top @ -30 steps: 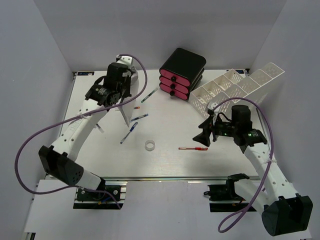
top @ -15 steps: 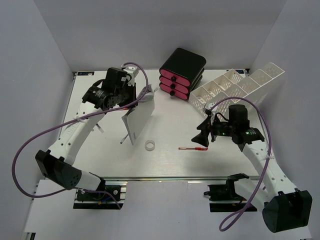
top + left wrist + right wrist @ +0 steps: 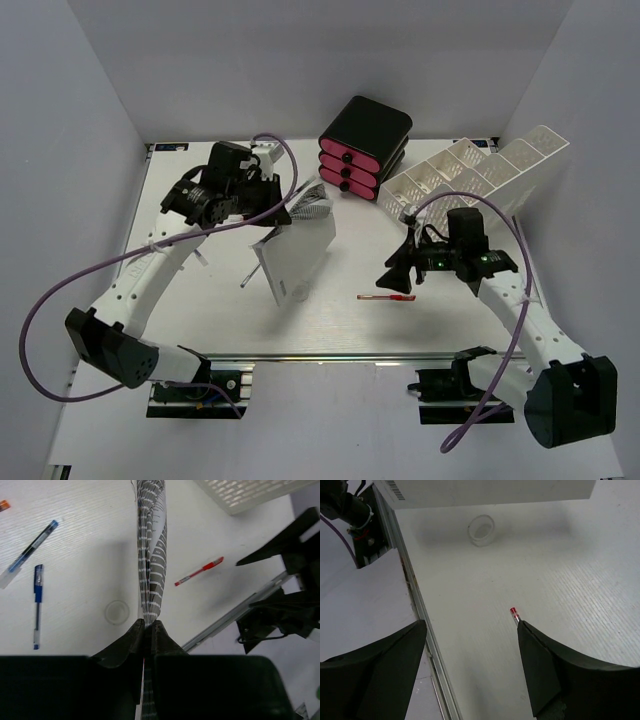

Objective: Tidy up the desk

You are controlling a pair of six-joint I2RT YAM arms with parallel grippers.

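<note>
The white desk has a silver rail along its near edge. My left gripper is shut on the edge of a white book and holds it hanging above the desk's middle. In the left wrist view the gripper pinches the book's pages. My right gripper is open and empty, hovering well above the desk near a red pen. In the right wrist view the pen's tip lies by the right finger, with the gripper wide open.
A clear tape roll and two blue pens lie under and left of the book. A black-and-pink drawer unit stands at the back. A white perforated tray sits at the back right.
My left arm has swung the book right, over the desk's middle, so it now partly hides the tape roll and pens from above. My right gripper has shifted slightly left.
</note>
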